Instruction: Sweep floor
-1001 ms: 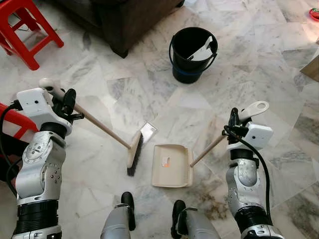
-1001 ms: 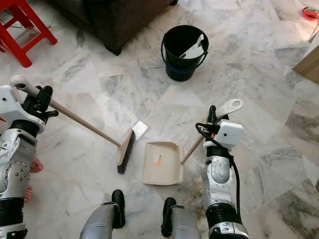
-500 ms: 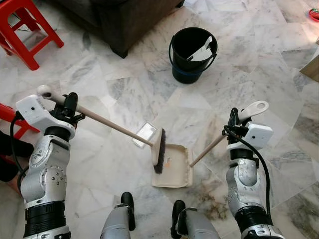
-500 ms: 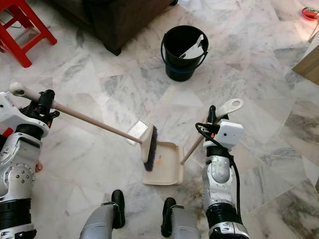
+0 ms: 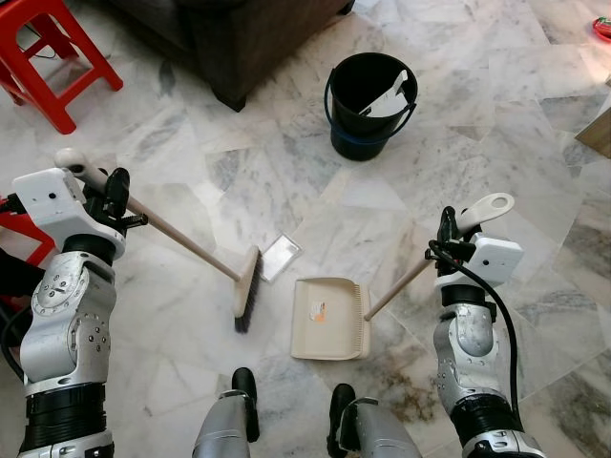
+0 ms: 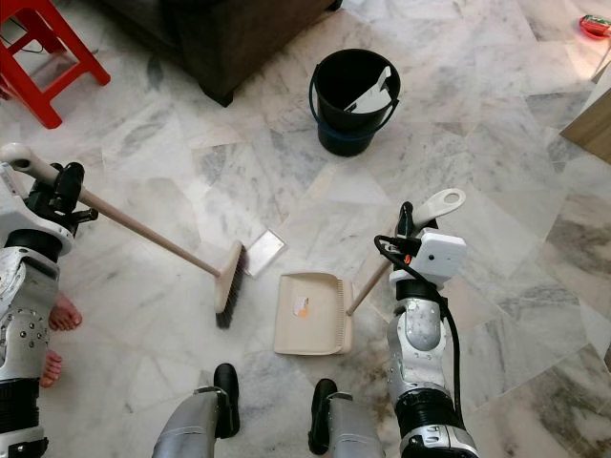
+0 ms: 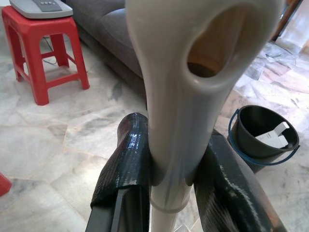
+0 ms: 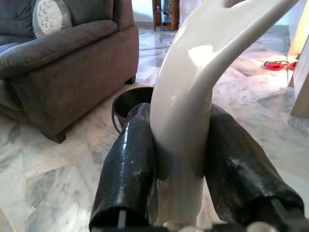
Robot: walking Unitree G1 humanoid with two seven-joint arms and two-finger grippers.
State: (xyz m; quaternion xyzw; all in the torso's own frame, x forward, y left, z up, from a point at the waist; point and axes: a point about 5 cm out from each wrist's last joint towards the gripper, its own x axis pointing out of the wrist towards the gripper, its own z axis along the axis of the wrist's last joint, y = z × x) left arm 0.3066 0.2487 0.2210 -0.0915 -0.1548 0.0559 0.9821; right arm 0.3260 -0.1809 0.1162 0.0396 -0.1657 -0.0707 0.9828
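My left gripper (image 5: 113, 198) is shut on the broom handle (image 5: 181, 239), its black fingers (image 7: 120, 169) clamped on the cream grip. The broom head (image 5: 248, 290) rests on the marble floor, left of the cream dustpan (image 5: 329, 317). A white paper piece (image 5: 280, 258) lies on the floor beside the broom head. A small orange scrap (image 5: 318, 308) sits inside the dustpan. My right gripper (image 5: 447, 234) is shut on the dustpan handle (image 5: 401, 279), fingers (image 8: 130, 164) hugging its cream end.
A black bucket (image 5: 370, 93) holding a white piece stands ahead on the floor. A dark sofa (image 5: 239, 38) is at the back, with a red stool (image 5: 52, 52) far left. My own feet (image 5: 246, 389) are just behind the dustpan. Bare toes of a person (image 6: 59, 315) show at left.
The broom head had swept right onto the dustpan's mouth half a second ago; now it is drawn back left of the pan. The white paper stays on the floor. Right arm unmoved.
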